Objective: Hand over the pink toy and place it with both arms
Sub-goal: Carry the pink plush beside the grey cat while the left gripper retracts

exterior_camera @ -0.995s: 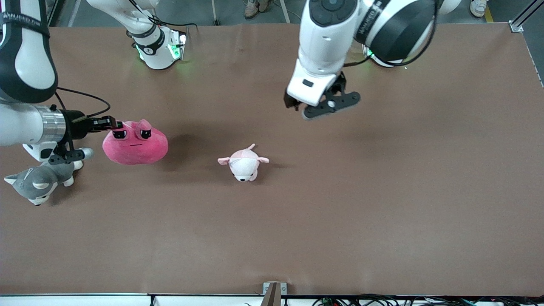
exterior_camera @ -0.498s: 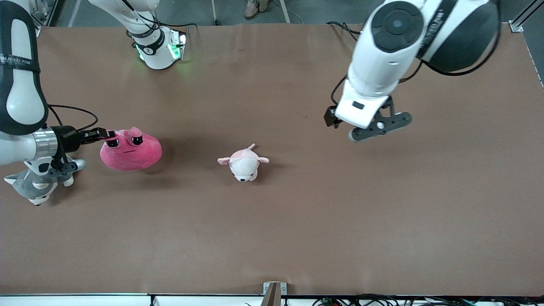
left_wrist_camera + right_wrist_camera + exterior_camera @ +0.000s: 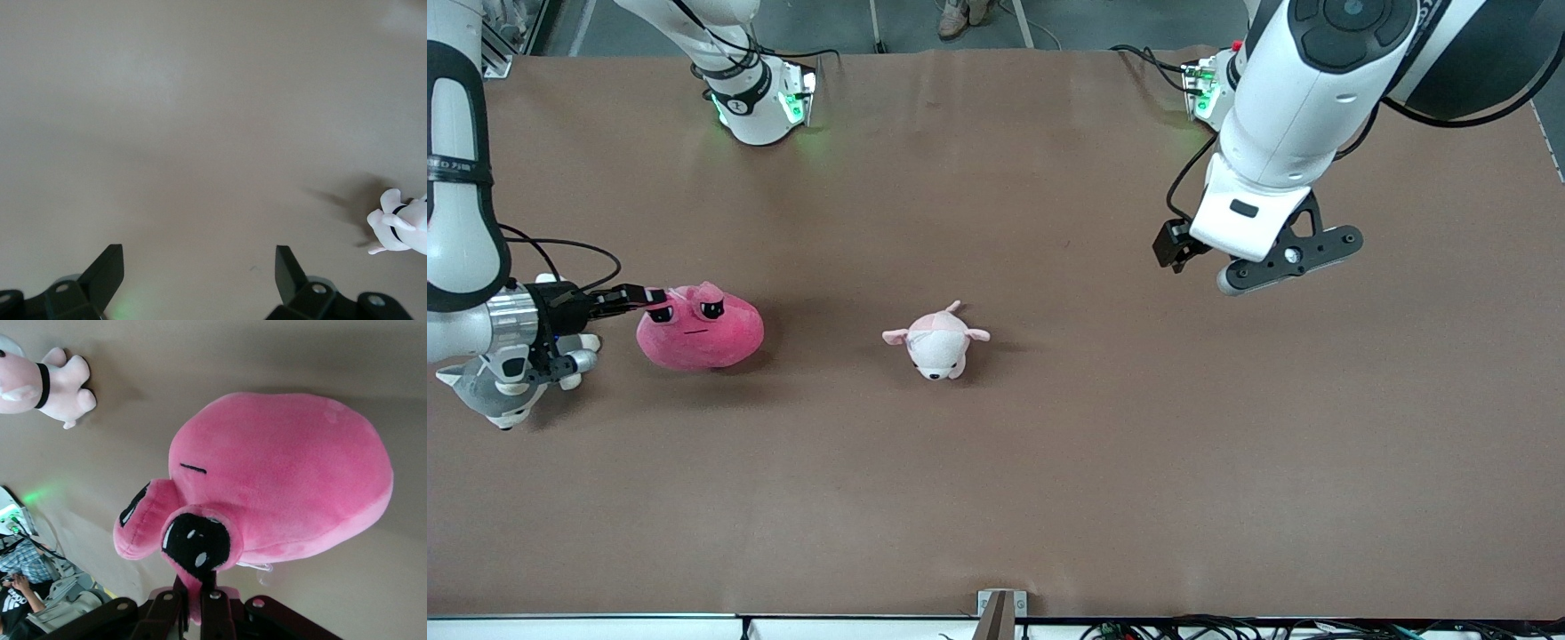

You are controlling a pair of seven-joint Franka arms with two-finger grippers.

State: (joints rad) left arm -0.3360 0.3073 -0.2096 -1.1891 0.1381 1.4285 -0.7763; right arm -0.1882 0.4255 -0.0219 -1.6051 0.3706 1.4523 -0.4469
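Pink toy (image 3: 700,327) pinched by right hand (image 3: 649,294), table's end.

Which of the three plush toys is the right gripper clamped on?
The big hot-pink plush blob, pinched at its top by the shut right gripper; not the pale pink plush animal or grey-and-white dog.

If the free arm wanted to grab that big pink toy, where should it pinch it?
Probably on the round body of the pink toy, from above at the end facing the pale plush. The right gripper is shut on a bump by the eyes, so that end is taken. The left gripper is open over bare table.
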